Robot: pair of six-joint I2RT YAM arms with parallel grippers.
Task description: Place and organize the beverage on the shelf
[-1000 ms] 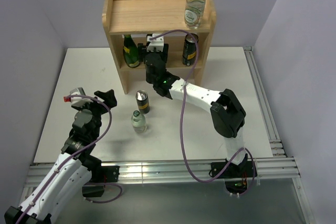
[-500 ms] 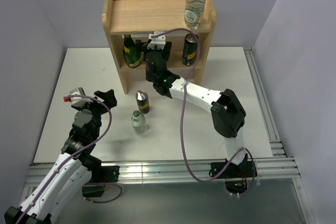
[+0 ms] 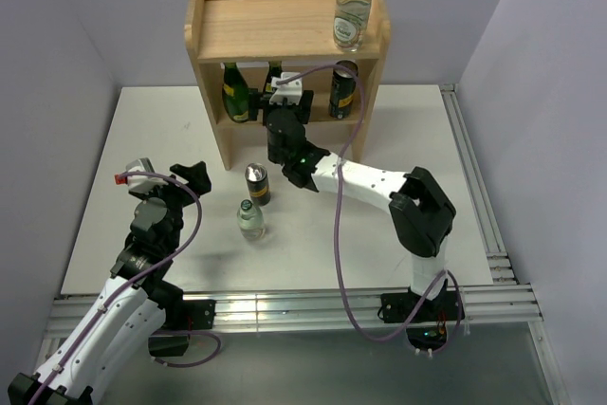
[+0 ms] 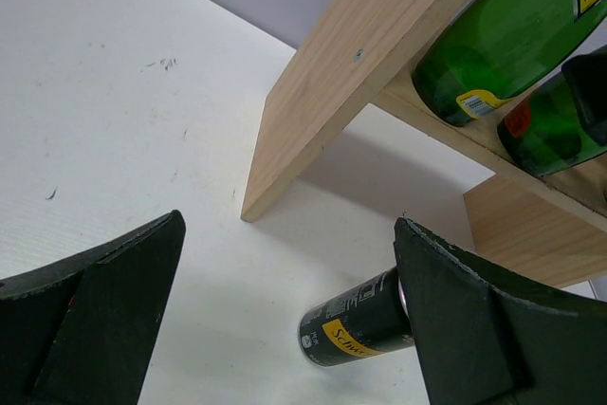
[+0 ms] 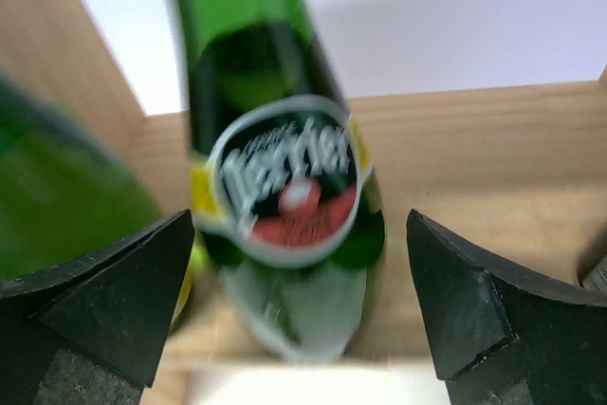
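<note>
The right gripper (image 5: 299,225) is being held with its jaws spread wide and nothing clamped. A green Perrier bottle (image 5: 285,177) is being framed in the gap between the jaws, touching neither finger. It is standing upright on the lower board of the shelf (image 5: 493,149), its long axis vertical and its neck pointing up. Just outside one jaw, a second green bottle (image 5: 76,177) is being shown, blurred, also upright.

The left gripper (image 4: 289,225) is likewise being held wide open and empty, above the table (image 4: 114,92). Ahead of its jaws, a dark can (image 3: 257,183) with a yellow mark is being partly hidden by one finger. In the tilted left wrist view the can is being shown slanting, whereas from above it is being seen standing upright on the table.

Only the right wrist view is giving the bottle's label. Only the overhead view is showing a clear glass bottle (image 3: 352,7) standing upright on the top board, well above the right jaws. It alone is also showing a second clear bottle (image 3: 250,220) upright beside the can on the table. A second dark can (image 3: 342,89) is being seen upright on the lower board, off to one side of the right jaws.
</note>
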